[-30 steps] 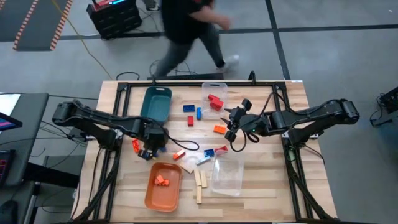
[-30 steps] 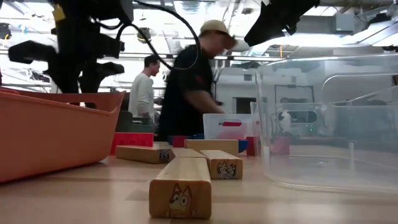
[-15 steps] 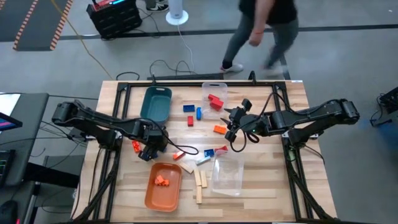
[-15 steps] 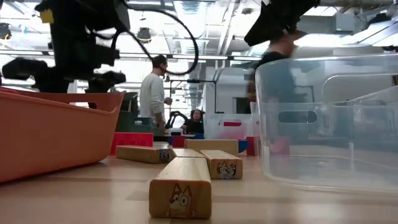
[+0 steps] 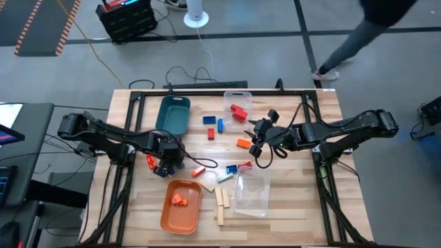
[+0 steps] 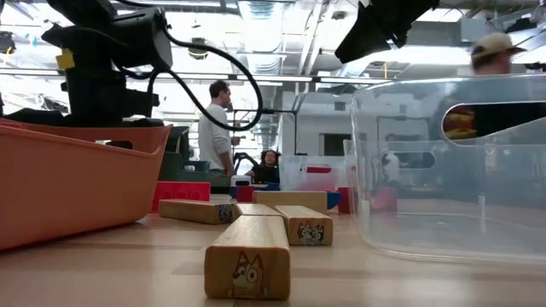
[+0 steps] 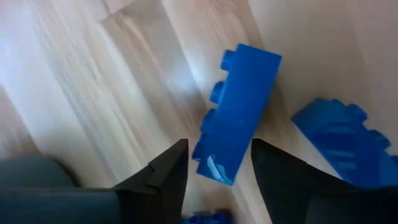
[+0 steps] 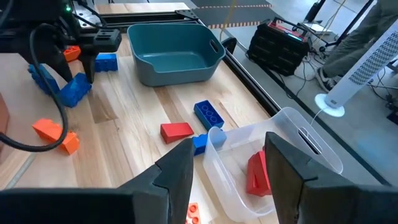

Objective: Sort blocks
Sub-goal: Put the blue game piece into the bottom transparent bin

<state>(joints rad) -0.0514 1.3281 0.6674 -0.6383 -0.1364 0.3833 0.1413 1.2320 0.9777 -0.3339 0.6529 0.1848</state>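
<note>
- Left gripper (image 5: 163, 167) hangs low over the table (image 5: 289, 213), just beside the orange tray's (image 5: 180, 222) far rim; its fingers (image 7: 168, 174) stand apart around a blue brick (image 7: 236, 112) lying flat on the wood, with a slight gap on each side, so nothing is clamped.
- A second blue brick (image 7: 339, 140) lies just beside that one; an orange brick (image 5: 149, 162) sits left of the gripper.
- The teal tray (image 5: 173, 114) lies beyond, near the far edge.
- Mid-table, loose blocks (image 5: 220, 125) are scattered, red, blue and orange; wooden blocks (image 5: 222, 201) lie between the orange tray and the near clear bin (image 5: 252, 194). Bare wood runs along the near edge.
- A far clear bin (image 5: 237, 103) holds red bricks (image 8: 258, 171).
- Right gripper (image 5: 258, 138) hovers above the centre, jaws parted and empty.
- Grey floor surrounds the table; a person (image 5: 358, 34) walks past the far right corner, and others (image 6: 217, 128) stand behind.
</note>
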